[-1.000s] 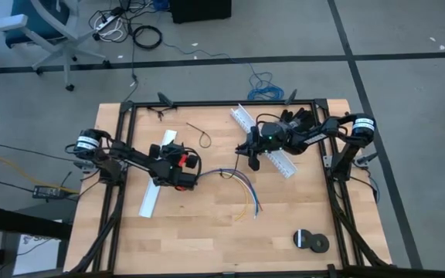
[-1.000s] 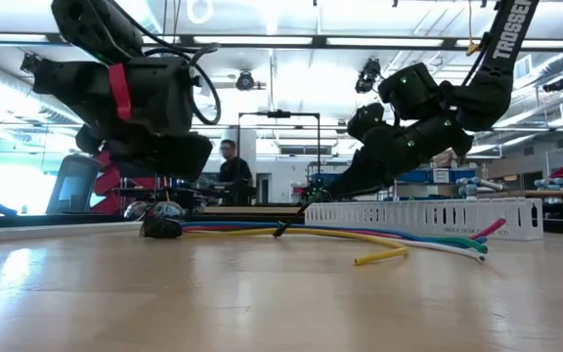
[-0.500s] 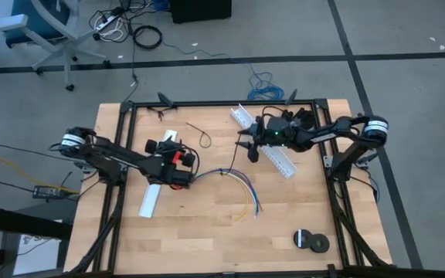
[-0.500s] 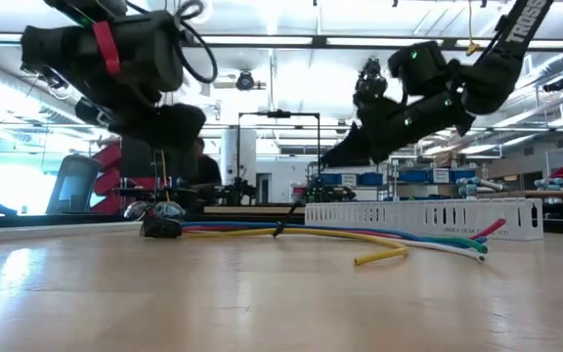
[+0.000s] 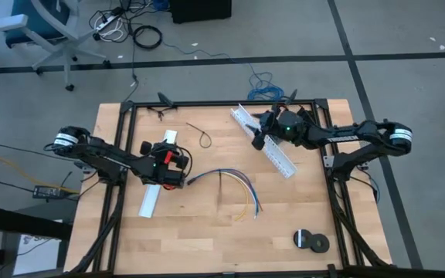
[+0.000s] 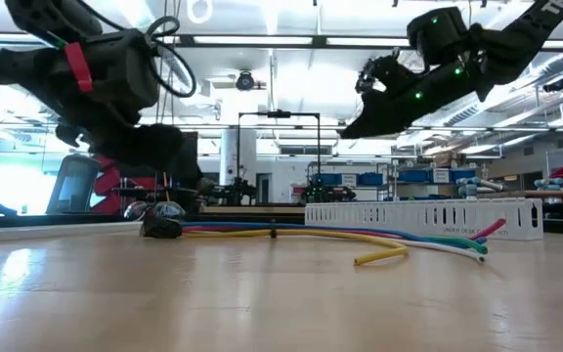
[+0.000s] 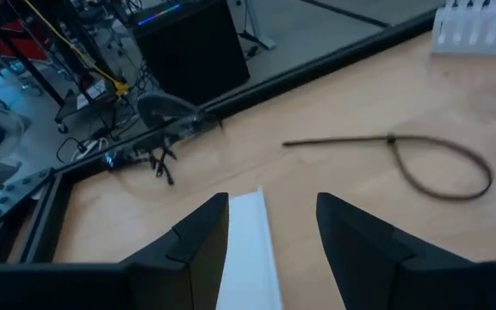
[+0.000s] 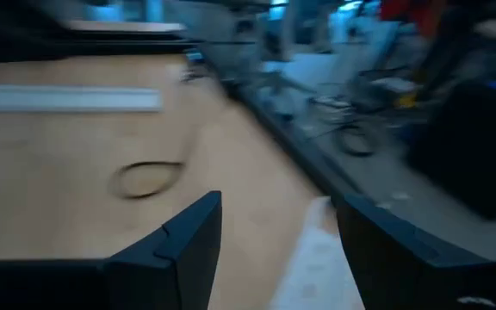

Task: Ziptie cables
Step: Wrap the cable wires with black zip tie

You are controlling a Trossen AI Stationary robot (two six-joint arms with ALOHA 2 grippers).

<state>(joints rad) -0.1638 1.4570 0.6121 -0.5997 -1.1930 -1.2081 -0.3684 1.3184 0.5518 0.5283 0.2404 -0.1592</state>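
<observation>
Several thin cables (image 5: 234,188), fanned, multicoloured

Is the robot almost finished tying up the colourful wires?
Not yet. Done: one ziptie is pulled tight round the cables; they lie on the table, fanned out at one end. In hand: nothing. The left gripper hangs open over a white strip, and the right gripper is open above the white channel. Left: fetching the looped ziptie, which lies apart from the cables, and cinching it round them.

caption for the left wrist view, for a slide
Open left gripper above a white strip, a looped ziptie lying ahead on the wooden table.
</observation>
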